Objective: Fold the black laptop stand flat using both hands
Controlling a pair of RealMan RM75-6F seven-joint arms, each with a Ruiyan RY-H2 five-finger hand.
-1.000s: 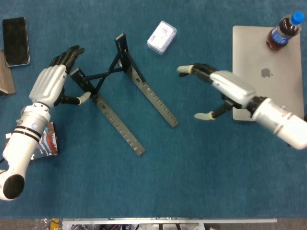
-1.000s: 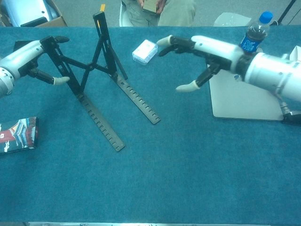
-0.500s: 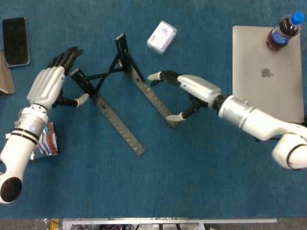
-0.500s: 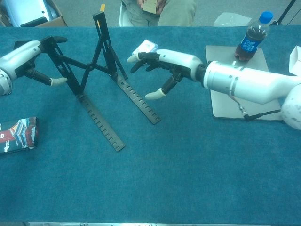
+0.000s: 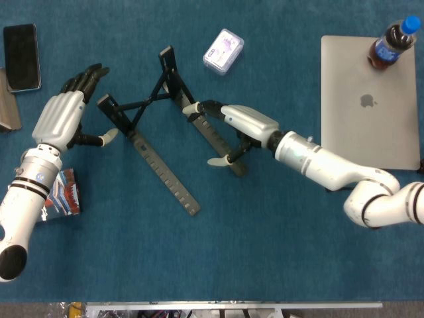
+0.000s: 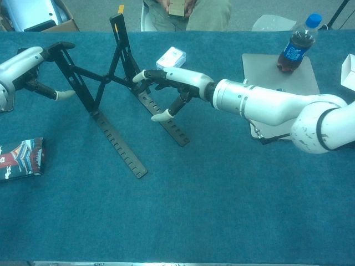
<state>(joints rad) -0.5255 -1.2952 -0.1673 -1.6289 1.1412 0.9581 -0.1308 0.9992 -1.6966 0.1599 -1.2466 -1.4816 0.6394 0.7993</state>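
My right robot hand [image 5: 228,129] is spread wide over the stand [image 5: 165,126]; my left robot hand [image 5: 63,116], also wide, is beside its left upright.

The closed silver laptop [image 5: 368,99] bears an Apple logo [image 5: 368,101] on its lid. Print on the small white box [image 5: 224,51] is too small to read.
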